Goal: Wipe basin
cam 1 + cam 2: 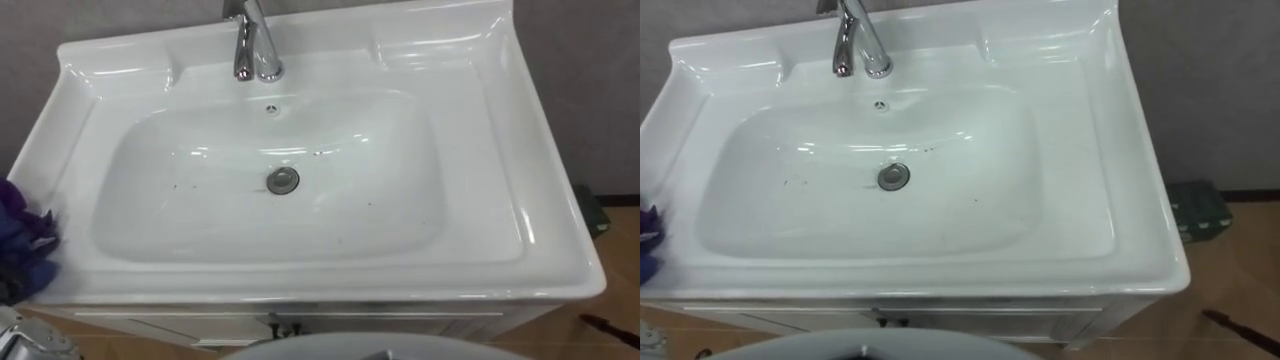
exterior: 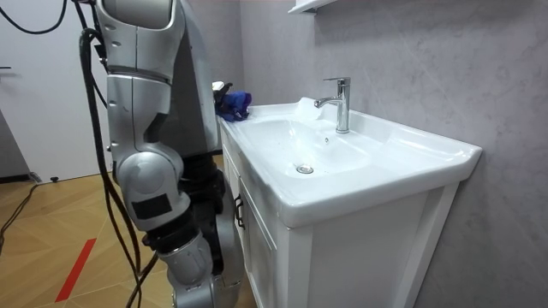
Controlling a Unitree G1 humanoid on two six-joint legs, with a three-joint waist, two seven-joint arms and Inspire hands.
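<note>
The cloth sits bunched at the basin's left edge, by my left hand; whether my fingers pinch it I cannot tell. A loose hold could drop it off that edge; a wide sweep could knock the faucet.

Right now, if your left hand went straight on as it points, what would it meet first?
Probably the purple cloth on the basin rim, just ahead of the left hand; depth is unclear.
</note>
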